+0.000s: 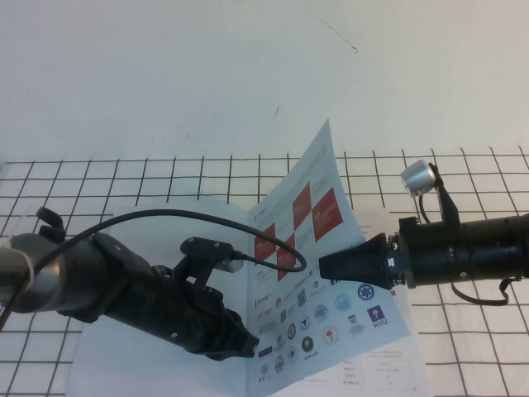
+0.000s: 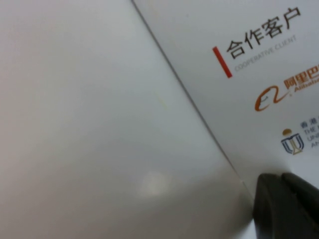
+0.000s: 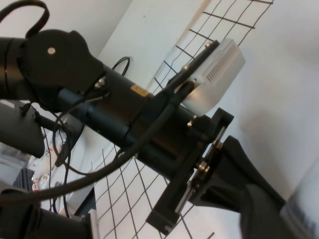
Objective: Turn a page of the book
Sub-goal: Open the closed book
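The right pincer (image 1: 324, 266) reaches in from three o'clock, its tip against the lifted page (image 1: 310, 273); it seems to pinch the sheet, though how wide it stands I cannot tell. The page stands tilted above the book (image 1: 165, 364), red squares facing the camera, probably held up so it can swing over. The left pincer (image 1: 244, 347) rests low at seven o'clock on the book near the fold, likely pinning it to the table (image 1: 83, 178); its opening I cannot tell.

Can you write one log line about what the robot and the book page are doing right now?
page: lifted, standing up | right end effector: at its raised edge | left end effector: low on book near fold
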Controlling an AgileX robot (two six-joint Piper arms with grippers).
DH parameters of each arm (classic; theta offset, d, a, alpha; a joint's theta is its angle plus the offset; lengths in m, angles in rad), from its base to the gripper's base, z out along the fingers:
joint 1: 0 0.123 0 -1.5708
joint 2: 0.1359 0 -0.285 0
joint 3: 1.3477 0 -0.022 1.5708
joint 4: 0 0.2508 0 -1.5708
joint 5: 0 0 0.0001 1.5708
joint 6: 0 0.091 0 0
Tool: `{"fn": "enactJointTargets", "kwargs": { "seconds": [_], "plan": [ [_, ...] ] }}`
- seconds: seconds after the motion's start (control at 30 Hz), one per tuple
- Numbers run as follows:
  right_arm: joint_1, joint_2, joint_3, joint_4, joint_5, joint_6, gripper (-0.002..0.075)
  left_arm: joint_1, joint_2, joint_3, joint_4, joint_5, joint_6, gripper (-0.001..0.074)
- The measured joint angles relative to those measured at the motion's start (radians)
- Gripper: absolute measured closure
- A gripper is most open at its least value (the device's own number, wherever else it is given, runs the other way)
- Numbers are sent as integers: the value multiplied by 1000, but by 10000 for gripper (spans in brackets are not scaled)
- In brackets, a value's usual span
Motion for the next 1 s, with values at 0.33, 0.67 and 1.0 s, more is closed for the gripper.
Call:
{"fn": "enactJointTargets", "kwargs": {
  "seconds": [0.33, 0.67, 1.0],
  "plan": [
    [0, 0, 0, -14, -19, 2, 722, -5, -94, 11, 44, -4, 45, 737],
    [1, 0, 0, -10, -23, 12, 725, -228, -440, 16, 118, -215, 119, 737],
    [4, 0, 0, 2, -23, 18, 726, -738, -540, 173, 179, -685, 127, 737]
  ]
}}
